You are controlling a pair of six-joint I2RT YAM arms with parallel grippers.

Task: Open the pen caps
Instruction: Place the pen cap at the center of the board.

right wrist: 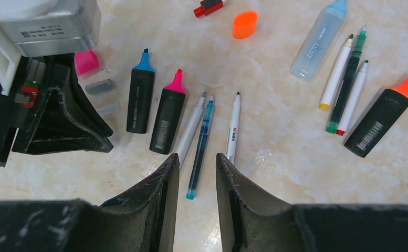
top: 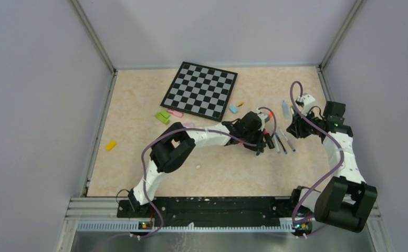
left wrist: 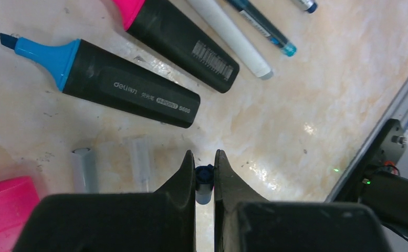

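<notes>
Marbled table (left wrist: 296,131) strewn with pens (right wrist: 140,100); left pincer (left wrist: 205,155) pinches a cap (left wrist: 204,185), right pincer (right wrist: 196,157) narrow, empty.

Left pincer (left wrist: 205,157) nipped shut, seemingly gripping; right pincer (right wrist: 197,160) parted.

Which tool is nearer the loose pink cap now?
Left. The left tool sits just beside the pink cap; the right tool hangs over the thin pens, beyond the two black highlighters.
</notes>
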